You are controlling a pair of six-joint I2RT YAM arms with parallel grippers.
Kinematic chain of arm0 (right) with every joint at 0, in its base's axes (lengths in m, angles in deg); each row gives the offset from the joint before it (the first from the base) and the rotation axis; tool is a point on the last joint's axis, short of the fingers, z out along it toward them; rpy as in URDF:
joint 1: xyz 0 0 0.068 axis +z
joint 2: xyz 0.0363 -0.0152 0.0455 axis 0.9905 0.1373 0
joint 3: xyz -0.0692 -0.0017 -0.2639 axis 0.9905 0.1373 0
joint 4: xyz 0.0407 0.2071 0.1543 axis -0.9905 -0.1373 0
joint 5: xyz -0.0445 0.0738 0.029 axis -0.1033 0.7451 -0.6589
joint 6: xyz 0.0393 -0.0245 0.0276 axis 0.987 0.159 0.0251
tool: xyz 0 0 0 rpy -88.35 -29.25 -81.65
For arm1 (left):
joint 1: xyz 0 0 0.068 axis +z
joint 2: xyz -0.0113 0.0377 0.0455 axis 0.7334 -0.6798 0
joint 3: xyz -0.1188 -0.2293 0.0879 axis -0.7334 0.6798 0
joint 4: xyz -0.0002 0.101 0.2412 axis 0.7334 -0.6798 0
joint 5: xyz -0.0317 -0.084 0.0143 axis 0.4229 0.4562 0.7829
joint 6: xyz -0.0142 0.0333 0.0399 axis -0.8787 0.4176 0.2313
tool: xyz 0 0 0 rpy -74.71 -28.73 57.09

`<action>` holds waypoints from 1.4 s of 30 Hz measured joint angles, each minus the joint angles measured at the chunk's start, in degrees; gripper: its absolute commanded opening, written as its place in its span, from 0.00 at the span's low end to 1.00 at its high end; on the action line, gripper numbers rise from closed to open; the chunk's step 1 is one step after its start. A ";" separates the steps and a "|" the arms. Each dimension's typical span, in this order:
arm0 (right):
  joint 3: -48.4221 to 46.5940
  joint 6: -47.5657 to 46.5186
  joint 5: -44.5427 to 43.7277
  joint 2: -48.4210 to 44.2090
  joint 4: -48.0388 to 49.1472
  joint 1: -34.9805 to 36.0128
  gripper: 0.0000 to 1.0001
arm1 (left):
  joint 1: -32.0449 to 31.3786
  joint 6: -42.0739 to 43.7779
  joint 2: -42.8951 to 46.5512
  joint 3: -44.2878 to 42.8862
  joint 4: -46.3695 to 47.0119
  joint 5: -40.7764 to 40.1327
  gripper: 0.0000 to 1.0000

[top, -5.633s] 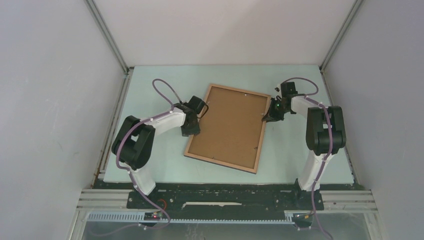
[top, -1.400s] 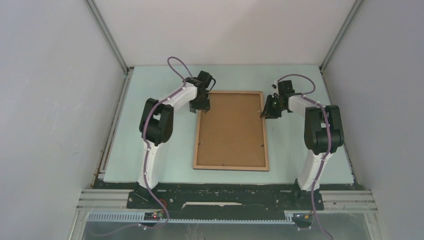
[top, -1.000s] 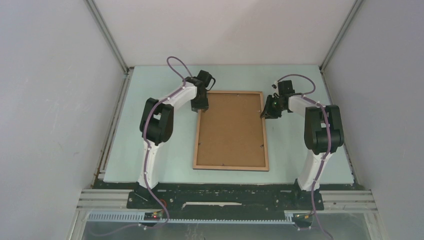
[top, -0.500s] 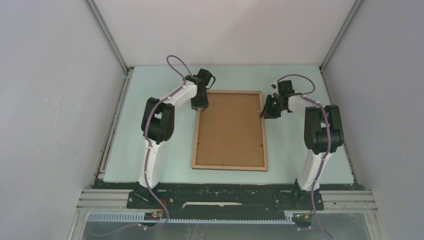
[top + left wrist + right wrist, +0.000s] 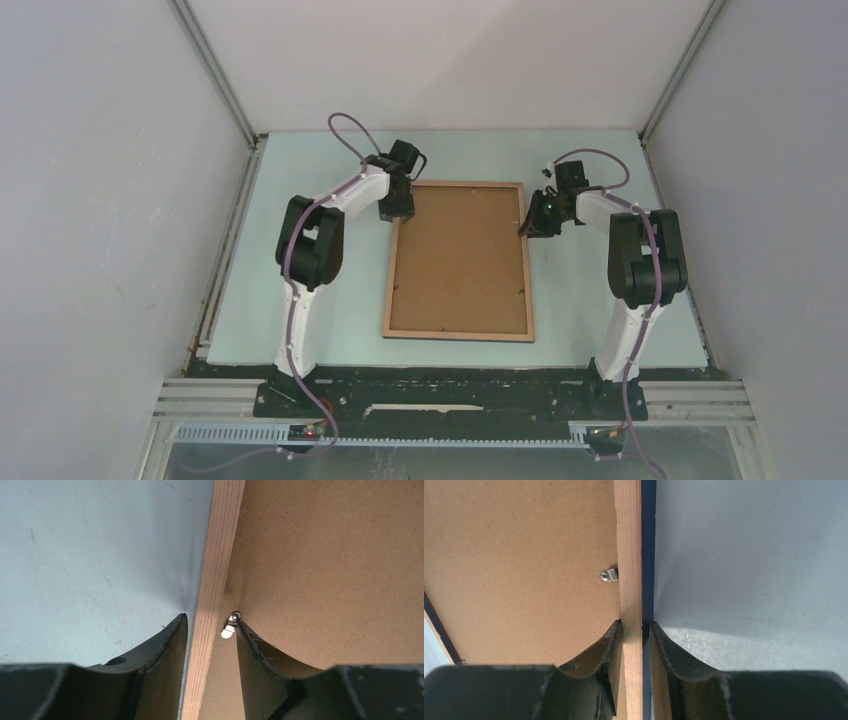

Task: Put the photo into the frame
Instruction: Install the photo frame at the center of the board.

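The frame point(image 5: 458, 334) lies back-up on the table, its wood-brown rails around a brown backing board point(image 5: 460, 260). The photo is hidden. My left gripper point(image 5: 398, 207) is open and straddles the left rail point(image 5: 220, 565) near the far left corner. Its inner fingertip point(image 5: 245, 635) touches a small metal turn clip point(image 5: 230, 628) on the board point(image 5: 325, 565). My right gripper point(image 5: 530, 228) is shut on the right rail point(image 5: 629, 555) near the far right corner. One finger is on the board side and one on the navy outer edge point(image 5: 648, 555).
Another metal clip point(image 5: 609, 574) sits on the backing board point(image 5: 524, 555) just ahead of the right gripper. The pale green table point(image 5: 300, 290) runs to grey walls at the left, right and back. Both arm bases stand at the near edge.
The frame has turned from tilted to square with the table, then slid slightly left. My left gripper has moved from the left rail's middle to its far corner. The right gripper has taken hold.
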 measured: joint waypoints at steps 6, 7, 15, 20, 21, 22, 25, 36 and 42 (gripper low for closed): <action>-0.02 0.02 0.37 0.07 -0.02 0.11 0.32 | 0.31 0.96 0.96 1.70 0.98 0.17 0.52; -0.02 0.02 0.42 0.07 -0.02 0.11 0.32 | 0.31 1.03 1.05 1.88 1.09 0.15 0.52; -0.02 0.02 0.46 0.07 -0.02 0.11 0.32 | 0.59 1.22 2.25 3.93 2.34 0.15 0.53; -0.02 0.02 0.59 0.07 0.00 0.11 0.32 | 0.59 1.33 2.25 3.93 2.51 0.42 0.47; -0.02 0.02 0.66 0.07 0.00 0.11 0.32 | 0.59 1.33 2.25 3.93 2.51 0.50 0.47; -0.02 0.02 0.68 0.07 0.00 0.11 0.32 | 0.59 1.36 2.25 3.93 2.49 0.57 0.47; -0.02 0.02 0.74 0.07 0.00 0.17 0.32 | 0.59 1.36 2.25 3.93 2.47 0.55 0.46; -0.02 0.04 1.27 0.09 0.00 0.22 0.32 | 0.59 1.42 2.49 4.35 2.64 0.31 0.22; -0.04 0.04 1.60 0.09 0.02 0.39 0.32 | 0.35 3.13 3.37 5.81 3.39 -1.68 0.13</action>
